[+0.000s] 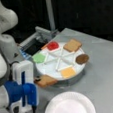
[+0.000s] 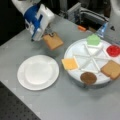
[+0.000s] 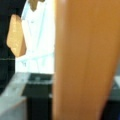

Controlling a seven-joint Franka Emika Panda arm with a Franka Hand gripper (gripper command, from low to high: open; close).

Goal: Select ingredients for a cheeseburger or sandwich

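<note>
My gripper (image 1: 35, 80) (image 2: 47, 34) is shut on a tan toast square (image 1: 46, 81) (image 2: 53, 41), held tilted above the table beside the tray. That toast (image 3: 85, 62) fills most of the wrist view. The other ingredient pieces lie in the sections of a white round tray (image 1: 50, 68) (image 2: 82, 53): green lettuce (image 1: 39, 57) (image 2: 93, 39), red tomato (image 1: 52, 45) (image 2: 113, 50), a second toast (image 1: 72, 45) (image 2: 111, 69) (image 3: 16, 36), brown patty (image 1: 82, 59) (image 2: 88, 78) and yellow cheese (image 1: 68, 72) (image 2: 69, 63). No cheeseburger or sandwich is in view.
A plain white round plate (image 1: 69, 104) (image 2: 38, 72) lies on the grey table next to the tray, just below the held toast in both front views. A dark open box with a metal frame (image 1: 36, 45) (image 2: 90, 17) stands behind the tray.
</note>
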